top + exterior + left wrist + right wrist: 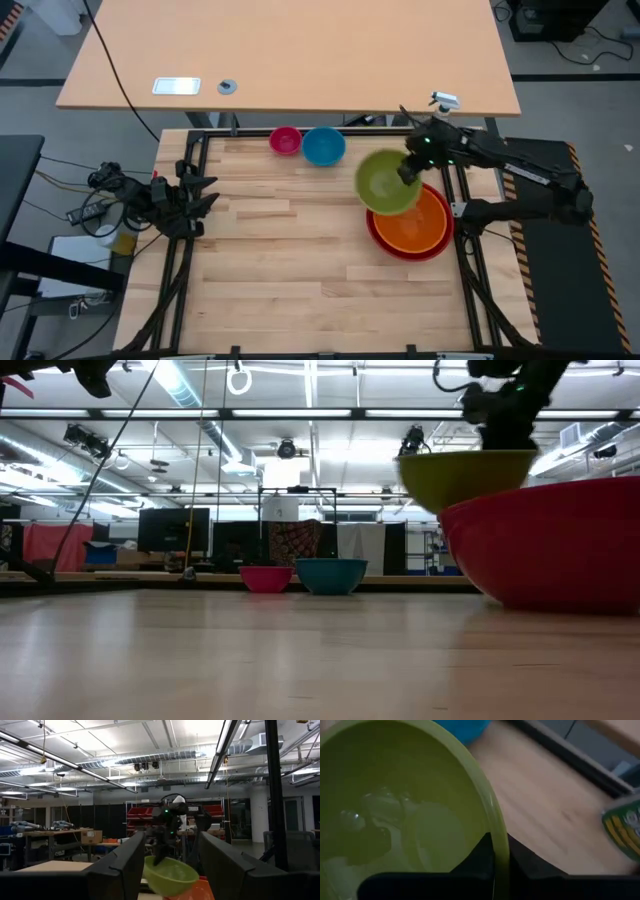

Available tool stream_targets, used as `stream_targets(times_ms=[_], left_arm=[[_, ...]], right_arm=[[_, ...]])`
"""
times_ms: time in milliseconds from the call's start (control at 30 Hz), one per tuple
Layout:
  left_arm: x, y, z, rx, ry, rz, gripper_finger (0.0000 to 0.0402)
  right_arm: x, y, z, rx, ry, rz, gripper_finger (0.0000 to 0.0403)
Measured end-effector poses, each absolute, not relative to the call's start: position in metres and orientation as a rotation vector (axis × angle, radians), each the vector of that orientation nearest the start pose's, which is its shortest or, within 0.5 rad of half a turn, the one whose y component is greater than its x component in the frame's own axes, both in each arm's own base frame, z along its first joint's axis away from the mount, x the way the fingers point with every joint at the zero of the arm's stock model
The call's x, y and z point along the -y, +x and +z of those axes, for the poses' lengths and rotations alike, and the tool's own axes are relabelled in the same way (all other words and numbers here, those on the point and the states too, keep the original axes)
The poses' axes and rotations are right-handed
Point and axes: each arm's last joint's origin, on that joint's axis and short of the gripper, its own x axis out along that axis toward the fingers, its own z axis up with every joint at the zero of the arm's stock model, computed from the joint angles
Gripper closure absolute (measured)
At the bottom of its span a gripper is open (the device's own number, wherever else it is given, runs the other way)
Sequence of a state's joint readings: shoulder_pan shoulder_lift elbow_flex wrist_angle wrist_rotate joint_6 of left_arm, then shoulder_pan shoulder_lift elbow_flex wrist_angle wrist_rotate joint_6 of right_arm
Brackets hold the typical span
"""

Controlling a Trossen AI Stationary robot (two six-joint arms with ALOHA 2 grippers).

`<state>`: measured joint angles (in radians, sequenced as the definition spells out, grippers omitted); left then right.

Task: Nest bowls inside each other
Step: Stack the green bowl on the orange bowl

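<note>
A lime green bowl (385,183) hangs in the air at the table's right, over the far-left rim of an orange bowl (418,228). My right gripper (410,172) is shut on the green bowl. The orange bowl sits inside a red bowl (552,542), which rests on the table by its base. A small pink bowl (285,140) and a blue bowl (323,146) stand side by side at the far edge. At the table's left edge, my left gripper (205,190) waits open, high above the wood, touching nothing. My right gripper holds the green bowl by its rim (496,840), on the side toward the table's right. One finger (472,862) is inside the bowl and one (527,862) is outside. The fingers slant down from above. The bowl hangs open side up (465,475), clear of the orange bowl.
A green-labelled object (624,831) lies at the table's far right, beyond the held bowl. The dark frame rails (470,270) run along the table's sides. The table's middle and near part (300,280) are bare wood.
</note>
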<state>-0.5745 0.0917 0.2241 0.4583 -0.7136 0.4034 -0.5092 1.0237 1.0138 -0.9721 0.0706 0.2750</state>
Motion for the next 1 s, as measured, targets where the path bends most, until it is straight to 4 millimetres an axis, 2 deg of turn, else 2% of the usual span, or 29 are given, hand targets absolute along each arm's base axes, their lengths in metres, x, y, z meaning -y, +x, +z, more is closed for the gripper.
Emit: stream_targets(times_ms=[167,300,433,633,767,867,1000], left_arm=[[0.02,0.066,0.27,0.434,0.04,0.226,0.0212],[0.02,0.066,0.269,0.434,0.041,0.226,0.0212],[0.02,0.066,0.269,0.434,0.041,0.226,0.0212],[0.02,0.066,0.269,0.434,0.041,0.226,0.0212],[0.02,0.066,0.269,0.434,0.041,0.226,0.0212],[0.02,0.066,0.269,0.434,0.044,0.227,0.0212],[0.02,0.066,0.269,0.434,0.044,0.227,0.0212]], right_arm=[[0.066,0.133,0.306,-1.078,0.414,-0.596,0.0372],[0.055,0.127,0.302,-1.175,0.436,-0.58,0.0372],[0.051,0.134,0.293,-1.23,0.429,-0.605,0.0372],[0.052,0.15,0.261,-1.399,0.409,-0.647,0.0371],[0.052,0.161,0.248,-1.456,0.428,-0.664,0.0365],[0.052,0.171,0.242,-1.454,0.462,-0.641,0.0341],[0.051,0.186,0.235,-1.403,0.514,-0.592,0.0283]])
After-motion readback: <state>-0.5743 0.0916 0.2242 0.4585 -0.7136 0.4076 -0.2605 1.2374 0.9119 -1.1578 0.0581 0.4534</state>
